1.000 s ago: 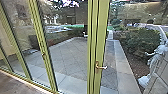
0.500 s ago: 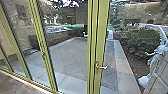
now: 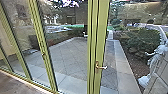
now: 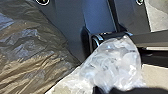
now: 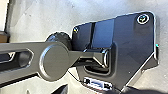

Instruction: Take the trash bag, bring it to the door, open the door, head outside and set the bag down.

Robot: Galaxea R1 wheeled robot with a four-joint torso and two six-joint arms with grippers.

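In the head view a glass door with a green frame stands shut in front of me, its lever handle on the upright right of centre. The left wrist view has the trash bag: a large dark, wrinkled part and a bunched clear plastic part. My left gripper is shut on the clear plastic, which partly hides its fingers. Behind the bag is the robot's own base. The right wrist view looks down on the base and pale floor, with no bag near the right arm.
Beyond the glass lies a paved terrace with a low stone border. Bushes grow on its right, and a pale figure-like shape stands at the right edge. More green-framed glass panels run off to the left, above a brown floor.
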